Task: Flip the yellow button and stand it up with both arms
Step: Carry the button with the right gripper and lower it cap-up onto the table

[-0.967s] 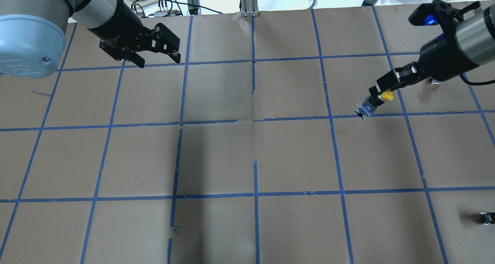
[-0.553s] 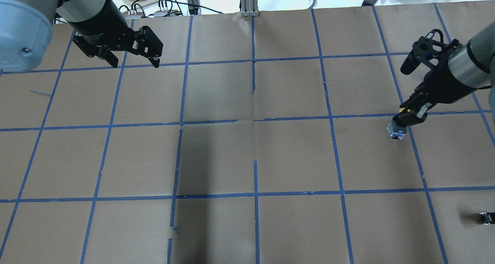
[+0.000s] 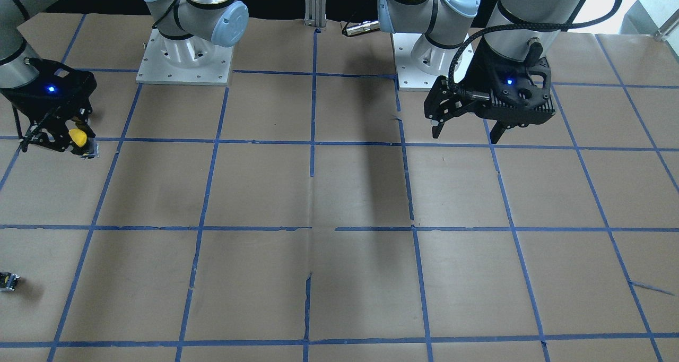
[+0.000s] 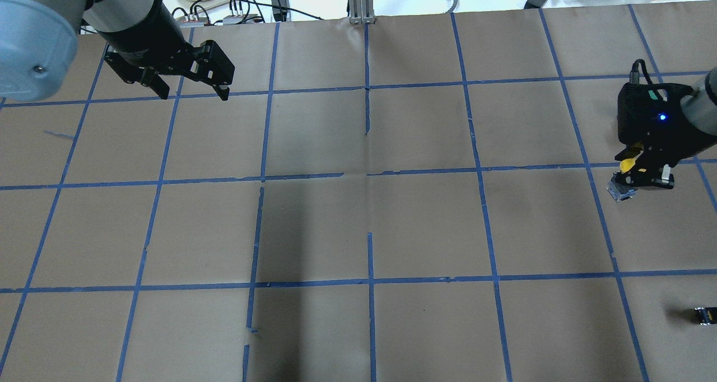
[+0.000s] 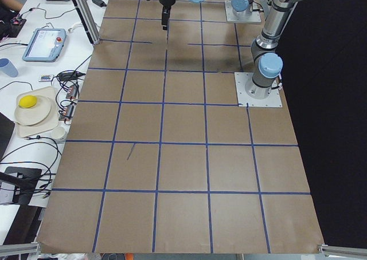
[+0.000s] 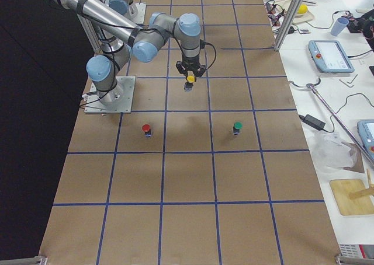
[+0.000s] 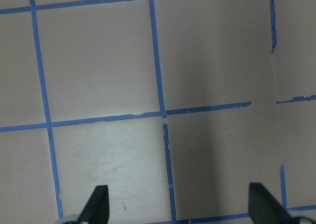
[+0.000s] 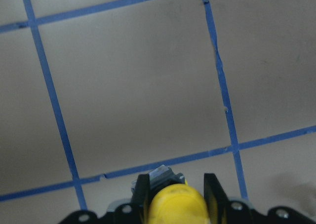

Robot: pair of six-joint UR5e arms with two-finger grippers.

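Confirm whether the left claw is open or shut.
Open. The left claw has its fingers wide apart with only bare table between them, in the overhead and wrist views.

You've got a smooth, flat brown tabletop, lightly scuffed. Grid lines are blue tape (image 4: 313,284) with ragged edges. yellow button (image 8: 177,204): cap is smooth glossy plastic. left gripper (image 4: 194,96) is matt black. left arm (image 3: 530,6) tube is satin silver metal. The joint caps (image 3: 231,22) look like smooth light-blue plastic, and the base plate (image 3: 154,75) is bare metal.

No legible text, apparently.
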